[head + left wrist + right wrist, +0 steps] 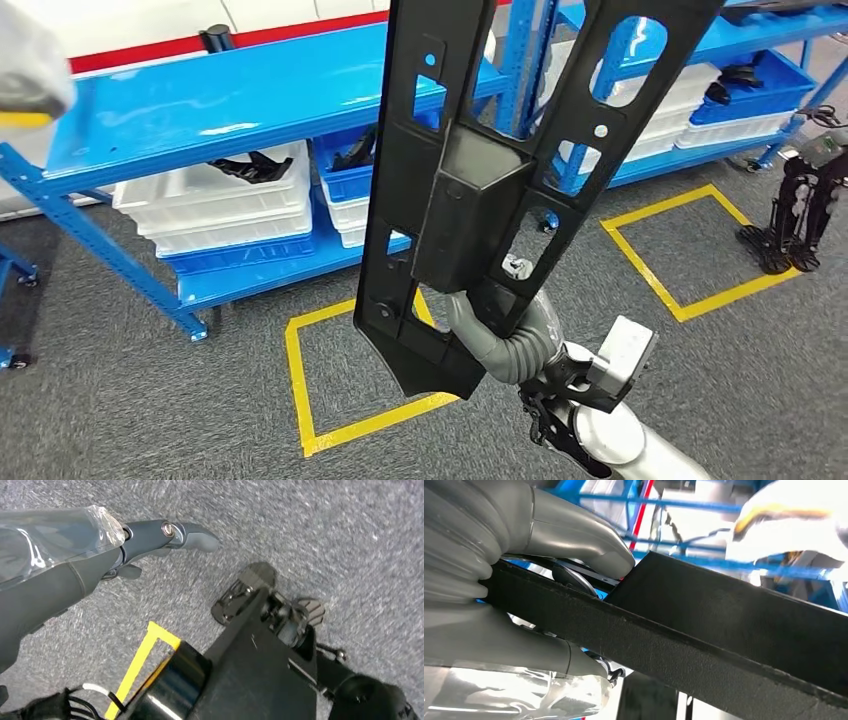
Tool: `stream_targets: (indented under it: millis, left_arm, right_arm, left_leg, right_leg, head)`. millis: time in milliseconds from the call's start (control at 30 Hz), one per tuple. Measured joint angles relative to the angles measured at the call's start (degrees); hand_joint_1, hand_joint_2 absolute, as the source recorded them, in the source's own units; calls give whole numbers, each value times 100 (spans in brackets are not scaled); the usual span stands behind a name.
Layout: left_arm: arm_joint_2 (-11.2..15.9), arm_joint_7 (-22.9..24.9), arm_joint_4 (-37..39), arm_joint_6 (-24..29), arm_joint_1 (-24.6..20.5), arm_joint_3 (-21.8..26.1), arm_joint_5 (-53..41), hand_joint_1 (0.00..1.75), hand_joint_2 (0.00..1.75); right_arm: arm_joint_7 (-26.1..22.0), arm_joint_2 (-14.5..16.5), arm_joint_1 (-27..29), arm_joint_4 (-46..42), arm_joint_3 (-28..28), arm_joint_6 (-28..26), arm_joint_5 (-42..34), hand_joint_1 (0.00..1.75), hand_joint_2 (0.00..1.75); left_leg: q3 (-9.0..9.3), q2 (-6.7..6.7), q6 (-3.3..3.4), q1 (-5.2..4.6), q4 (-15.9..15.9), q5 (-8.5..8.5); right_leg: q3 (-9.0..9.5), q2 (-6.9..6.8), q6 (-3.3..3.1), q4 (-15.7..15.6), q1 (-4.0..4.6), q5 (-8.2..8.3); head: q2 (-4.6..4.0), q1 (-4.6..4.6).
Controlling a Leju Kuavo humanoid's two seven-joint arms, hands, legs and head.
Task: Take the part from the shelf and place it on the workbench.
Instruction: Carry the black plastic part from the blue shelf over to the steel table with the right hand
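In the head view the right hand point(500, 335) grips a long black plastic part point(470, 190) near its lower end, its grey fingers wrapped round one of the part's bars, and holds it upright in the air in front of the camera. The part is a flat frame with several cut-out openings and a raised box-shaped block at its middle; its top runs out of the picture. Behind it stands a blue metal shelf point(230, 100) with white bins point(215, 205) and blue bins point(745, 95) on its lower level, some holding dark parts. On the grey carpet floor point(120, 400) lie yellow tape squares point(300, 390), one below the part and another to the right. A dark pair of robot legs stands at the right edge, and a white-gloved hand of a person point(30, 60) shows in the upper left corner. In the left wrist view the left hand point(150, 537) hangs over the carpet with nothing in it, its fingers stretched out and apart. In the right wrist view the grey thumb point(579, 535) and fingers point(514, 645) clamp the part's black edge point(704, 630) between them, with the blue shelf blurred behind.
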Motion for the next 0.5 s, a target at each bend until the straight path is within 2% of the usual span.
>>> stream_targets:
  millis: [33,67,100,133,200,233,267,300,333,367,400,433,467,500]
  left_arm:
    - [1,1,0,-3,0,0,3,0,175]
    - [1,1,0,-5,2,0,3,0,175]
    - [0,5,0,-8,6,0,4,0,175]
    - [-1,10,0,-11,13,0,3,0,175]
    - [-2,17,0,-17,27,2,9,0,175]
    - [-2,20,0,-21,25,3,8,0,175]
    - [-2,25,0,-23,21,4,8,0,175]
    - [-2,32,0,-25,16,3,3,0,175]
    - [-2,40,0,-27,20,2,-3,0,175]
    - [-2,45,0,-29,32,1,-8,0,175]
    - [-3,49,0,-31,43,0,-13,0,175]
    - [-4,50,0,-34,51,0,-17,0,175]
    - [-8,49,0,-36,53,-1,-24,0,175]
    - [-13,48,0,-39,50,-1,-29,0,175]
  right_arm:
    - [9,-15,14,-10,-15,-9,8,175,175]
    - [21,-31,24,-24,-29,-18,18,175,175]
    - [35,-42,30,-43,-39,-25,30,175,175]
    - [50,-48,37,-63,-44,-33,43,175,175]
    - [90,-59,73,-91,-46,-50,61,175,175]
    - [107,-66,99,-97,-46,-58,66,175,175]
    - [124,-75,123,-103,-47,-66,74,175,175]
    - [139,-84,139,-114,-49,-73,86,175,175]
    - [155,-92,147,-133,-52,-79,104,175,175]
    - [169,-99,151,-159,-58,-89,128,175,175]
    - [184,-105,155,-187,-67,-98,149,175,175]
    - [196,-111,165,-213,-75,-108,165,175,175]
    - [207,-121,181,-238,-84,-118,176,175,175]
    - [215,-136,206,-261,-92,-127,186,175,175]
  left_leg:
    - [-15,-9,-28,11,30,-32]
    - [-63,-73,-66,26,141,-121]
    - [-165,-170,-107,48,374,-273]
    - [-326,-285,-145,76,732,-475]
    - [-703,-387,-197,118,1577,-829]
    - [-810,-399,-212,133,1817,-877]
    - [-811,-407,-220,146,1834,-814]
    - [-703,-424,-223,160,1608,-649]
    - [-522,-497,-222,179,1212,-427]
    - [-335,-630,-217,193,784,-229]
    - [-188,-750,-207,207,422,-100]
    - [-111,-846,-196,212,200,-37]
    - [-96,-877,-178,202,117,-35]
    - [-105,-833,-150,198,99,-36]
  right_leg:
    - [-16,49,-30,-8,-6,17]
    - [-29,97,-63,-16,-20,36]
    - [-42,145,-96,-26,-38,56]
    - [-57,195,-117,-27,-49,69]
    - [-88,309,-139,-25,-53,91]
    - [-96,369,-138,-24,-56,98]
    - [-98,433,-132,-23,-60,106]
    - [-96,499,-121,-22,-67,114]
    - [-95,570,-106,-21,-75,123]
    - [-106,643,-82,-17,-73,136]
    - [-131,716,-52,-9,-70,152]
    - [-167,779,-13,-6,-68,174]
    - [-204,837,30,-8,-65,200]
    - [-235,890,71,-14,-73,225]
  head:
    - [0,2]
    - [0,0]
    - [0,-2]
    - [0,-4]
    - [0,-7]
    - [0,-6]
    - [0,-5]
    - [0,-5]
    - [0,-5]
    - [0,-5]
    - [0,-4]
    - [0,-3]
    - [0,-1]
    - [0,2]
